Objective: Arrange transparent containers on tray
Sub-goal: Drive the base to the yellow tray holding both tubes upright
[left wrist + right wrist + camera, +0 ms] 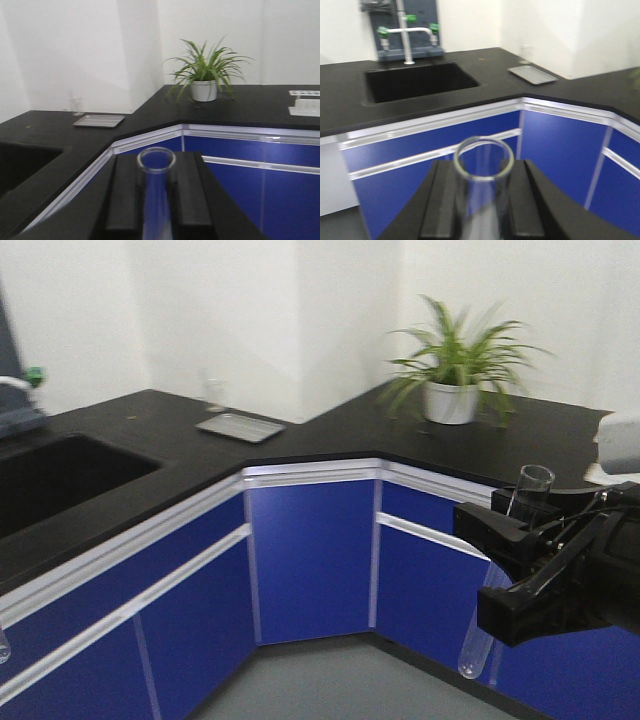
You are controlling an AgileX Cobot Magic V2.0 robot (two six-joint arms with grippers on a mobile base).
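Each gripper holds one clear glass test tube, rim up. In the left wrist view my left gripper (pixel 156 167) is shut on a slim test tube (pixel 156 200) between its black fingers (pixel 124 195). In the right wrist view my right gripper (pixel 483 172) is shut on a wider-looking test tube (pixel 483 200). The front view shows the right gripper (pixel 498 575) at the right, in front of the blue cabinets, with its tube (pixel 478 640) hanging below the fingers. The yellow tray is out of view.
A black L-shaped counter (pixel 330 435) over blue cabinets (pixel 310 560) holds a flat grey metal tray (pixel 240 426), a small clear glass (pixel 76 106), a potted plant (pixel 455 370) and a white tube rack (pixel 305 102). A sink (pixel 420 80) with a faucet (pixel 407 37) lies at the left.
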